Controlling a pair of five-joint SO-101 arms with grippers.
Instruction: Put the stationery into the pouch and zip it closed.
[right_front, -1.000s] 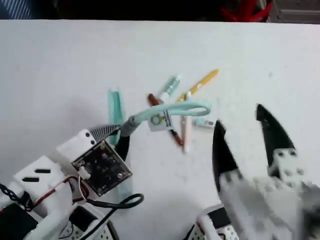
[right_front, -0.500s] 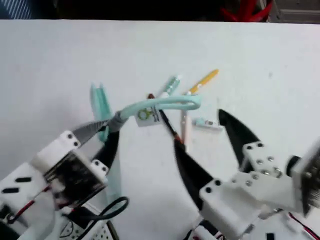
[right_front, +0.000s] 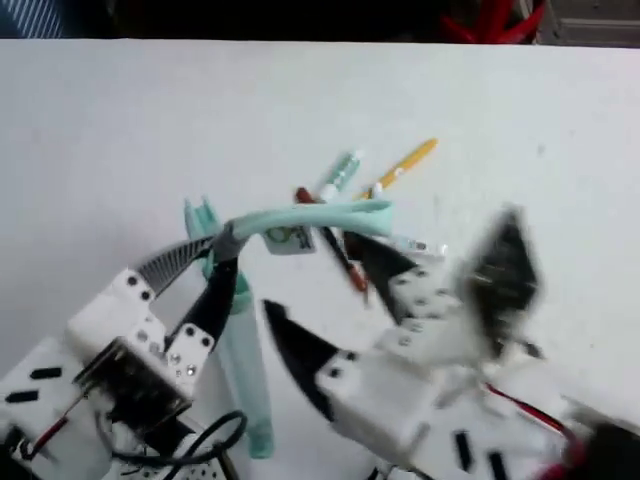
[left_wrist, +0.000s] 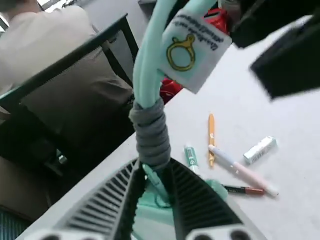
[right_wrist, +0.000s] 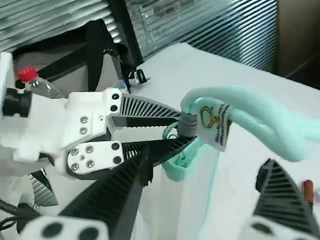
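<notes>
Our left gripper (right_front: 224, 252) was clamped on the strap (right_front: 310, 215) of the pouch (right_front: 243, 370), which we judged was to steady its mouth. Our right gripper (right_wrist: 207, 162) gaped wide and empty beside it, moving in towards the pouch and its strap.

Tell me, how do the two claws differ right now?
The left gripper is shut on the pouch's teal strap, while the right gripper is open wide and holds nothing. The left gripper's jaws pinch the strap at its grey-wrapped base; the right gripper's jaws point towards the strap but stay apart from it. Both have black ribbed jaws on white bodies.
</notes>
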